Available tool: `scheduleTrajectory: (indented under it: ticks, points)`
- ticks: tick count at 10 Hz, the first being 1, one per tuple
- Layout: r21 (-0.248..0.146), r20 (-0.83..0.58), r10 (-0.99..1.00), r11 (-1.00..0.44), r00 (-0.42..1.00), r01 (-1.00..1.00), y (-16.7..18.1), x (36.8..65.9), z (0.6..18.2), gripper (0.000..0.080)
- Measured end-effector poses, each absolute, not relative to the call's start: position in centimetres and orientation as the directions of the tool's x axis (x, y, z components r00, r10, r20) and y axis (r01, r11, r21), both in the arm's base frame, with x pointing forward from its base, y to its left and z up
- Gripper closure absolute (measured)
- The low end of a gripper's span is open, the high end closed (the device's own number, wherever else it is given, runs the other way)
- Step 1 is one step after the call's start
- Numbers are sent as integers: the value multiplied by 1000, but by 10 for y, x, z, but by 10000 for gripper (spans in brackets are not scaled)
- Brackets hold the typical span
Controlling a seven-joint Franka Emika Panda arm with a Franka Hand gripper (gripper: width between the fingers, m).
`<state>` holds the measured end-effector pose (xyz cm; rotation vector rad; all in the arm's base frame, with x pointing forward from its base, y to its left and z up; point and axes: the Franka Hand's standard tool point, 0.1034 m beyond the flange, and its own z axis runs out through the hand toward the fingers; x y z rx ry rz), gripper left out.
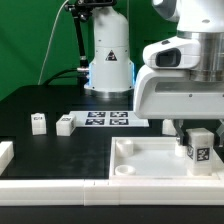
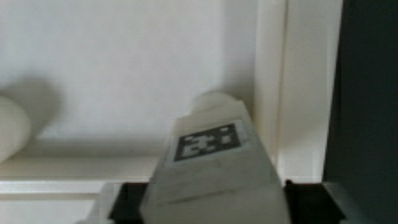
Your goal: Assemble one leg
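Holding: the gripper point(image 1: 199, 128) is closed on one leg point(image 1: 199, 146), its fingers on the two sides of the block; the tag faces the exterior camera
Place of the leg: it is upright, low over the white tray point(image 1: 150, 160), near the corner at the exterior view's right; I cannot tell if its bottom already touches the tray floor
Wrist view: the leg point(image 2: 210, 160) stands just beside the raised rim point(image 2: 276, 80) of the tray; a round socket shows partly at the edge
Step in hand: I judge it is the seating of this leg in a corner socket; not yet finished
Next move: it calls for a careful lining up with the socket, then a straight push down, perhaps a turn
Other parts: three more legs point(image 1: 38, 122) point(image 1: 66, 125) lie on the black desk point(image 1: 60, 155), two of them near the marker board point(image 1: 108, 119)
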<state>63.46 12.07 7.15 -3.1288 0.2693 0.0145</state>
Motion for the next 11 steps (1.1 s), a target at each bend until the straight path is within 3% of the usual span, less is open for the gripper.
scheduleTrajectory:
  ticks: [5,8,9,10,11]
  points:
    - [15,-8,-549,-835,835,-549,105,634,72,509]
    - [47,18,-714,-699,700,-714,92,632,73,505]
    - [53,20,-742,-669,670,-742,90,631,73,448]
    - [53,20,-735,-676,678,-735,90,631,72,309]
    - [53,20,-735,-676,678,-735,90,631,72,309]
